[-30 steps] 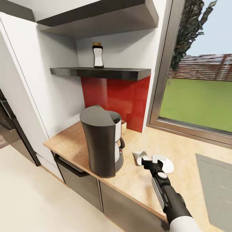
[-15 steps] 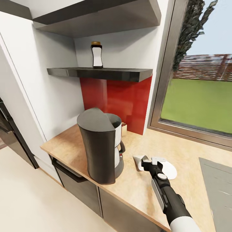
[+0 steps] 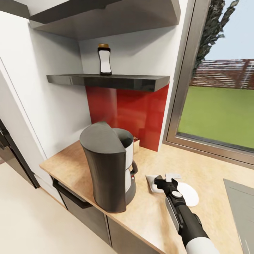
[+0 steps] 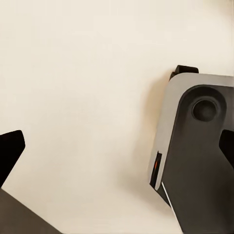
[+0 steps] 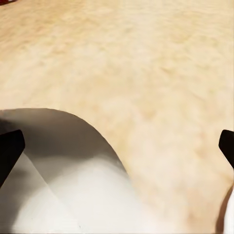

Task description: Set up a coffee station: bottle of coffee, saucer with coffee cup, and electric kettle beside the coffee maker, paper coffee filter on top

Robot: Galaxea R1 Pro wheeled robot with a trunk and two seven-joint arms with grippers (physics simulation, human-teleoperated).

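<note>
My right gripper (image 3: 163, 181) (jaws apart) still hovers at the paper coffee filter; only the camera moved, so nothing's progressed.

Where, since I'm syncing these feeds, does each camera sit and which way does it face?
Head: on the head, looking forward-down at kitchen countertop, coffee maker, shelved bottle of coffee; right end effector shows.
Left wrist: on left arm, facing pale floor; tips of left end effector show.
Right wrist: on right arm, facing countertop; tips show.
Shared: head and right wrist see the white object.
</note>
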